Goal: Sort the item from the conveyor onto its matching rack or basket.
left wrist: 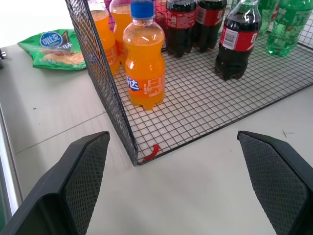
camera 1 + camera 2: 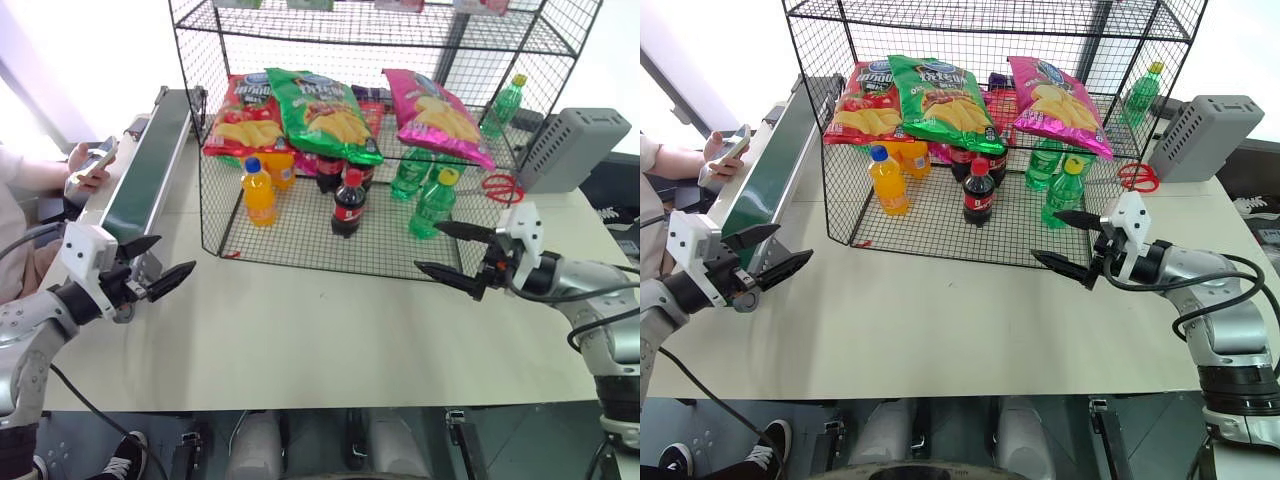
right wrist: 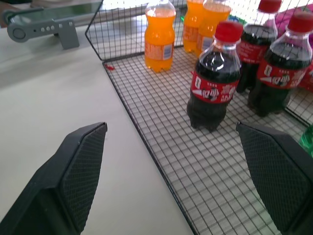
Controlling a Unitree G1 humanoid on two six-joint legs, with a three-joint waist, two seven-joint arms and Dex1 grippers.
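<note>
Both grippers, left (image 2: 160,262) and right (image 2: 456,250), hang spread and empty; pink chip bag (image 2: 436,117) lies in the rack (image 2: 300,250), its lower end out over the shelf's front edge.

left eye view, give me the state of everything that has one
left gripper: open, empty
right gripper: open, empty
pink chip bag: lying on rack's middle shelf
conveyor: belt bare
cola bottle: upright, capped
orange soda bottle: upright, capped

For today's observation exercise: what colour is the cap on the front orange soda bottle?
Blue. The orange soda bottle shows it best in the left wrist view.
</note>
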